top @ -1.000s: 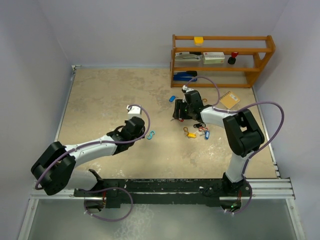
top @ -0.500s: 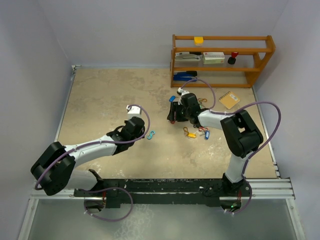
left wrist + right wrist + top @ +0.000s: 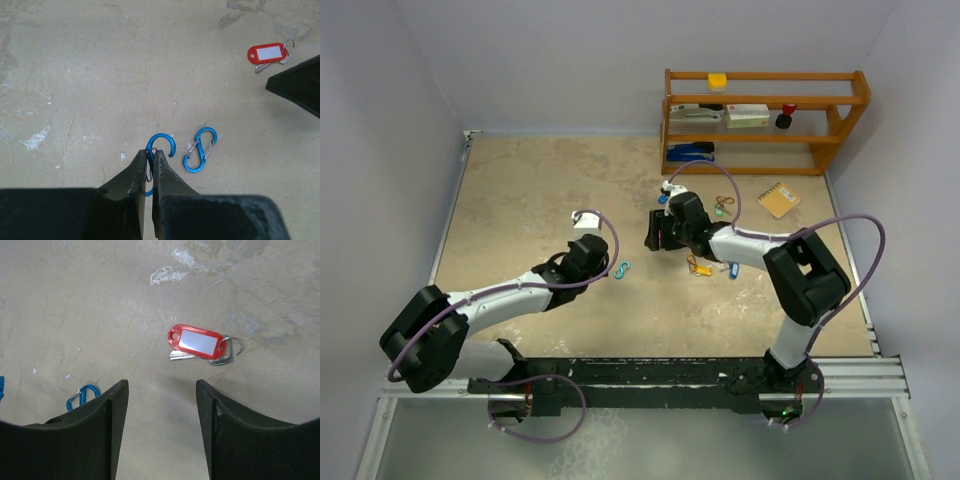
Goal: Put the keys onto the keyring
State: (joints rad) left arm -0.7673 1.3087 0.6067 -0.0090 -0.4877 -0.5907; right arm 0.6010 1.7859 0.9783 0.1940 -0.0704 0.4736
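The keys (image 3: 712, 266), small metal ones with oblong plastic tags, lie loose right of the middle of the beige stone-patterned table (image 3: 540, 180); none is on a ring.

Toward the left, the left gripper (image 3: 151, 152) has its jaws pinched together on a blue metal S-shaped clip (image 3: 165, 142), which I take to be the keyring. Its open hook sticks out past the fingertips, low over the table. Just right of it a second blue figure-eight clip (image 3: 200, 156) lies flat and untouched.

Further right, a key with a red plastic tag (image 3: 197, 342) lies alone near the table's middle. The right gripper (image 3: 161, 385) has swung left over the last second, away from the cluster of yellow- and blue-tagged keys, and now hangs above this red one. Its jaws stand apart with nothing between them, and the key sits just ahead of the fingertips.

That move suggests the red-tagged key is the next pick. It probably has to be lifted by the tag so that its small metal ring stays free for the hook.

A wooden shelf (image 3: 765, 100) stands at the far right corner.
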